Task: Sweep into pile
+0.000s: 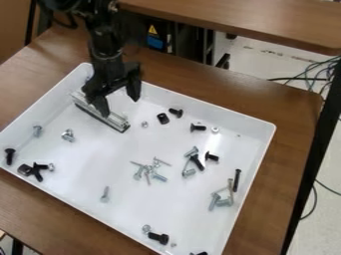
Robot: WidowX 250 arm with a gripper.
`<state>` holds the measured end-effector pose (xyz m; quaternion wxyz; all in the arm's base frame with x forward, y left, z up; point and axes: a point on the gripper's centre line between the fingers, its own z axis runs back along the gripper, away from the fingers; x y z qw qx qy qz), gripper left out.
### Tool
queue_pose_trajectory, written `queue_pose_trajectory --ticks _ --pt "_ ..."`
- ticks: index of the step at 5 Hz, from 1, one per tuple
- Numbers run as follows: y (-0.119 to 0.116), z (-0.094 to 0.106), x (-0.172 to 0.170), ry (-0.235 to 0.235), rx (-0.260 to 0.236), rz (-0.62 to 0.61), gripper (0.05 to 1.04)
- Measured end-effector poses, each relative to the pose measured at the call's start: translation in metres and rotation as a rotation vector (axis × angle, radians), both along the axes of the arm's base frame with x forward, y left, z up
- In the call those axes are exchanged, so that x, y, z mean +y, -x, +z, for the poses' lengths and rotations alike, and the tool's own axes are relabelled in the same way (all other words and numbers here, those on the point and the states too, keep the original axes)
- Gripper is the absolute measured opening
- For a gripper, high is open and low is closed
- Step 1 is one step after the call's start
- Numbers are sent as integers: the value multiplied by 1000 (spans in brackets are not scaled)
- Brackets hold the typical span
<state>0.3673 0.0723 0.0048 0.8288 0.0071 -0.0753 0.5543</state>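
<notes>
Many small screws [158, 238] — in the white tray [120, 157], apart from the tool [120, 106].

So the black arm [104, 44] drops in from the top edge, over on the upper left, pretty much upright. Its gripper [118, 106] hangs down at the bottom, jaws spread with a clear gap between them. Wrist [110, 69] looks a touch tilted, though it's dark there so hard to be sure.
</notes>
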Motion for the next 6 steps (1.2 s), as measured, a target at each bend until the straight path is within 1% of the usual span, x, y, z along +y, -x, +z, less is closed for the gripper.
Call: queue_pose_trajectory --ticks 1,2,3,4,5,6 --pt "-6 -15 19 6 9 79 999" --pt "-12 -31 21 14 60 135 1000" --pt "-6 -34 25 -3 121 175 999" --pt "-7 -41 24 28 142 167 935" --pt "-6 -42 29 47 138 161 631" --pt "-5 -42 33 74 129 184 370"
